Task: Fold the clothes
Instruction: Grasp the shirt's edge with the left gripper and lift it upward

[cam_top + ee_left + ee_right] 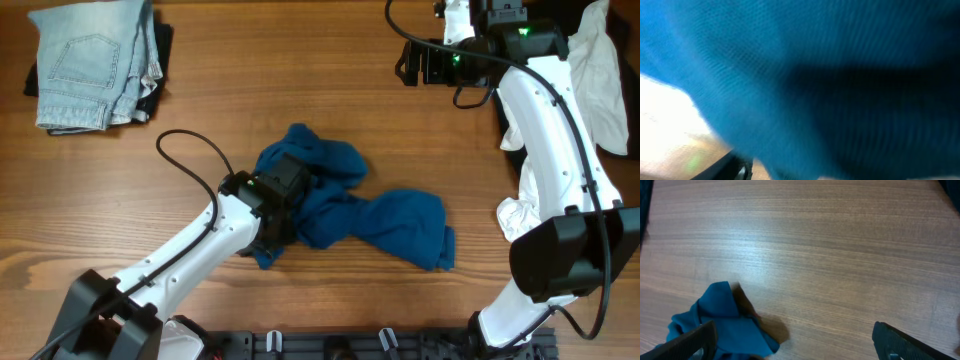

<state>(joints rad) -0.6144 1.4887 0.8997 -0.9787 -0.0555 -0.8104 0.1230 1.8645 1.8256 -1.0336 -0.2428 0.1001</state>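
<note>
A crumpled blue garment [385, 215] lies in the middle of the wooden table [300, 70]. My left gripper [278, 192] is pressed into the garment's left part. In the left wrist view the blurred blue garment [830, 75] fills the frame. Only one dark finger [735, 170] shows at the bottom left, so its state is unclear. My right gripper [412, 62] is raised at the back right, away from the garment. In the right wrist view its fingers [795, 342] are wide apart and empty, and a corner of the blue garment [725, 320] lies at the lower left.
A stack of folded light-blue jeans [95, 65] sits at the back left corner. A heap of white clothes [605, 70] lies at the right edge, and another white piece [520, 215] lies beside the right arm. A cable [190, 150] loops by the left arm.
</note>
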